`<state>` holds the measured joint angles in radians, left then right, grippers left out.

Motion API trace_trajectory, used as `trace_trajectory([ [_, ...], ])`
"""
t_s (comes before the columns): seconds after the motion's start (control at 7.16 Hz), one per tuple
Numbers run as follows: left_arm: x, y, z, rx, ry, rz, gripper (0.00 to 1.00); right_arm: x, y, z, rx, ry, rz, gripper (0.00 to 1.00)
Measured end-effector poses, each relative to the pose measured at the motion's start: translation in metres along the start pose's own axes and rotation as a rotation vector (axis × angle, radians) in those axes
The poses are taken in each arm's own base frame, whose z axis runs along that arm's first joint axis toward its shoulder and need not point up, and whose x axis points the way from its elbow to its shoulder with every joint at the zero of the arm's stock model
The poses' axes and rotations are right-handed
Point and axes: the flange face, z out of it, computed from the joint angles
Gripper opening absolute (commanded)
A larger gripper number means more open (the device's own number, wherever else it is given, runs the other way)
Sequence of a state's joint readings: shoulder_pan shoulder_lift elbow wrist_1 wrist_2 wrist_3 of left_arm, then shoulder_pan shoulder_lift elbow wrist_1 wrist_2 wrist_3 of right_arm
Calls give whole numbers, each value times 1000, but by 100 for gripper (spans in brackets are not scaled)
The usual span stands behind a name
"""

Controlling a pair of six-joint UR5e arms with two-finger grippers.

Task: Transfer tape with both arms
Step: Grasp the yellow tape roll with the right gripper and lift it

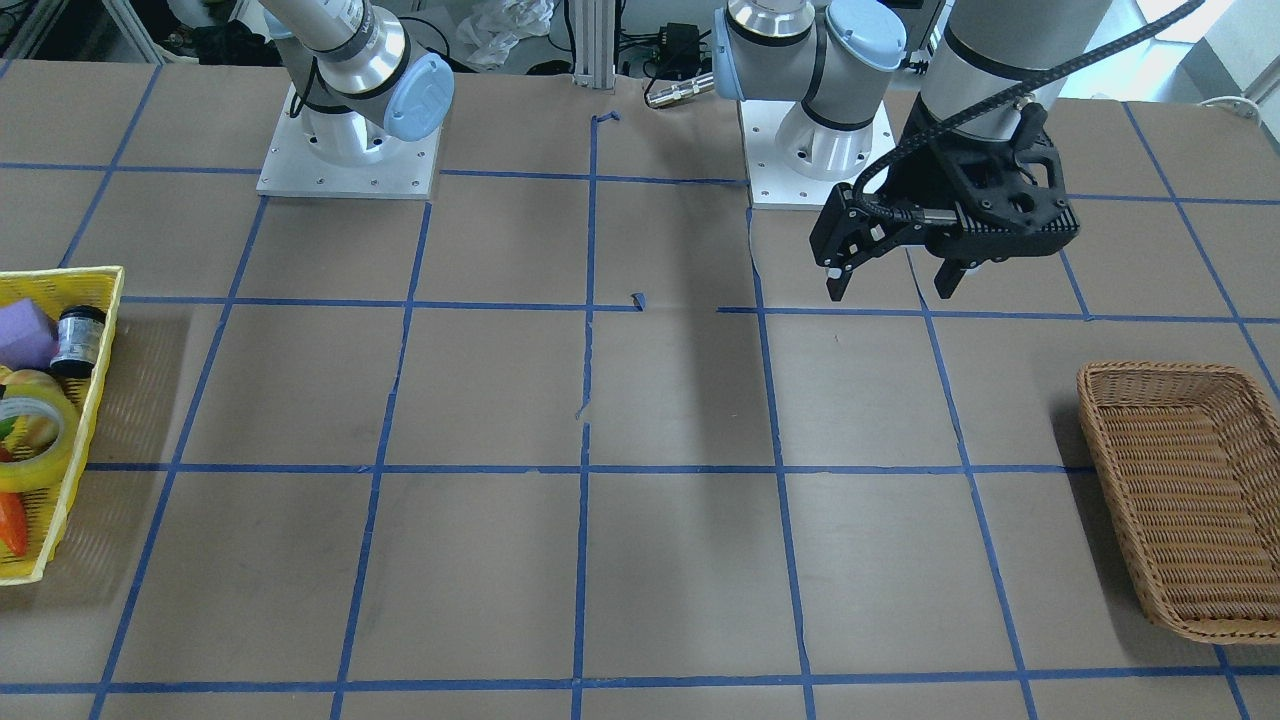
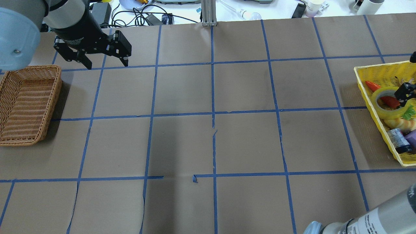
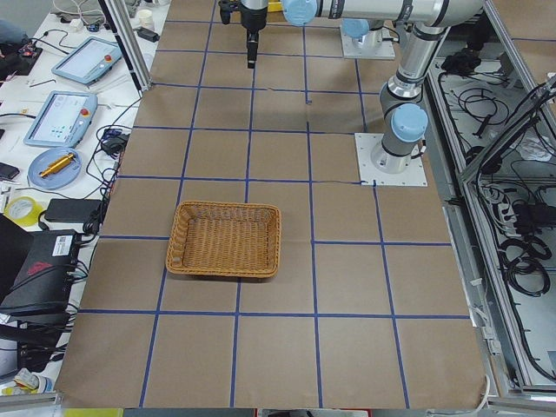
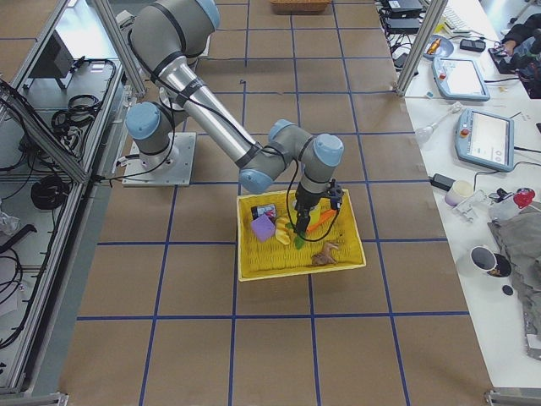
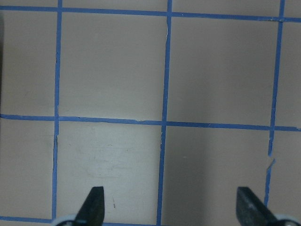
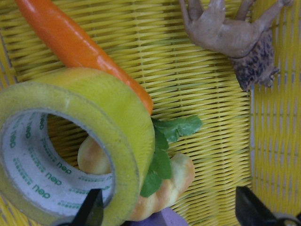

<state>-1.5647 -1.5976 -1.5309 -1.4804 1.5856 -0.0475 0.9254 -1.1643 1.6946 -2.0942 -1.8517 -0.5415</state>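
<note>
The tape (image 6: 94, 117), a thick translucent yellow roll, lies tilted on other items in the yellow basket (image 6: 211, 94). It also shows in the overhead view (image 2: 386, 107) and the front view (image 1: 35, 440). My right gripper (image 6: 169, 212) is open and low in the basket. Its one fingertip (image 6: 91, 209) is at the roll's hollow and the other fingertip (image 6: 249, 207) is outside the roll, over the weave. In the overhead view only part of the right gripper (image 2: 404, 92) shows, at the roll's edge. My left gripper (image 1: 890, 285) is open and empty, high above bare table (image 5: 171, 212).
The yellow basket (image 2: 364, 84) also holds an orange carrot (image 6: 70, 37), a brown toy animal (image 6: 225, 33), a green leaf, a purple block (image 1: 25, 335) and a small dark bottle (image 1: 78, 340). An empty wicker basket (image 2: 27, 104) stands at the left arm's side.
</note>
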Motion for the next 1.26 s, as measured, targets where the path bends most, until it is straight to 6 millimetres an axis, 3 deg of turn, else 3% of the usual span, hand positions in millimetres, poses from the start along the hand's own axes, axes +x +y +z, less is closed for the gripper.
trace_trajectory([
  [0.42, 0, 0, 0, 0, 0, 0, 100, -2, -6, 7, -5, 1, 21, 98],
  [0.56, 0, 0, 0, 0, 0, 1, 100, -3, -9, 12, -9, -3, 56, 85],
  [0.7, 0, 0, 0, -1, -1, 1, 100, -4, -10, 16, -14, -7, 86, 60],
  [0.84, 0, 0, 0, -1, -1, 1, 100, -4, -11, 20, -18, -11, 98, 19],
  [0.98, 0, 0, 0, -1, -1, 2, 100, -4, -12, 21, -18, -12, 104, 0],
  [1.26, 0, 0, 0, 0, -1, 2, 100, -4, -10, 15, -18, -5, 107, 0],
])
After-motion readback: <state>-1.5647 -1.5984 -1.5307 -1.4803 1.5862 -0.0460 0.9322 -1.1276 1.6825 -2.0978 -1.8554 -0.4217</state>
